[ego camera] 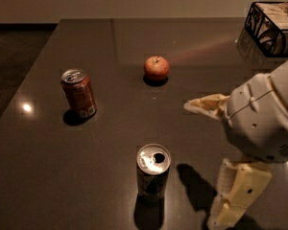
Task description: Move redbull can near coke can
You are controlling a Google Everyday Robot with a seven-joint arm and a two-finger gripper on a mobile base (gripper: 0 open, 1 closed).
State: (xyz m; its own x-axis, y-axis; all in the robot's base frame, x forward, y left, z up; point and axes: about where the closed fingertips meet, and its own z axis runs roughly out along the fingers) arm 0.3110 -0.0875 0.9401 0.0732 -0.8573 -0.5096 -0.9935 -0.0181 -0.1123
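Observation:
The redbull can (153, 172) stands upright near the front middle of the dark table (105, 143), its silver top with a dark drinking hole facing up. The coke can (79, 94), red-orange with a white patch near its base, stands upright to the left and farther back, well apart from the redbull can. My gripper (200, 165) hangs to the right of the redbull can, above the table. It is open and empty, with one cream finger (206, 104) farther back and the other (240, 190) nearer the front. It does not touch the can.
A red apple (156, 68) sits at the middle back of the table. A black wire basket (272, 24) holding pale items stands at the back right corner. The table's left edge runs diagonally past the coke can, with floor beyond it.

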